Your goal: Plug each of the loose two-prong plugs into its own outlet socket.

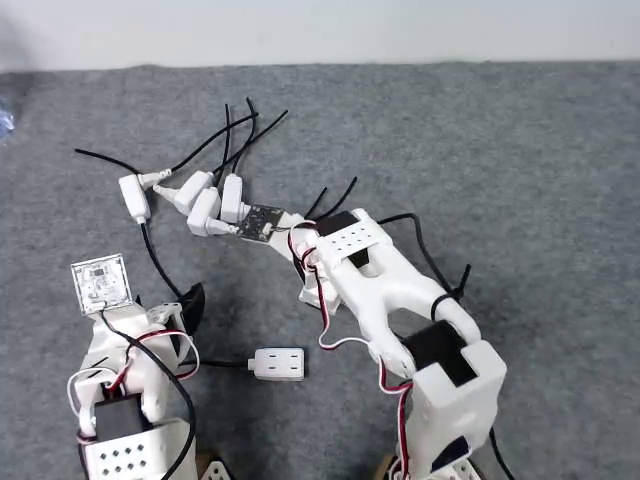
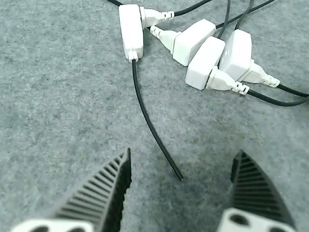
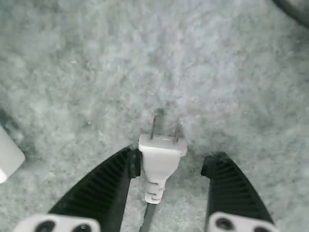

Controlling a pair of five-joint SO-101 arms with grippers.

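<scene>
Right gripper [image 3: 175,157] straddles a plug [image 3: 161,153]; its cord [image 3: 147,215] leaves view.

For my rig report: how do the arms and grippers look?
Both the left arm and right arm are white plastic shells with black motors and looped red, white and black wires. The left gripper and right gripper have black ribbed tapering fingers.

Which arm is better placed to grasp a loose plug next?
Right. The right hand, open, brackets a loose two-prong plug lying on the carpet, prongs pointing away from it. The left hand, also open, faces a black cable end, with the white sockets farther off.
</scene>
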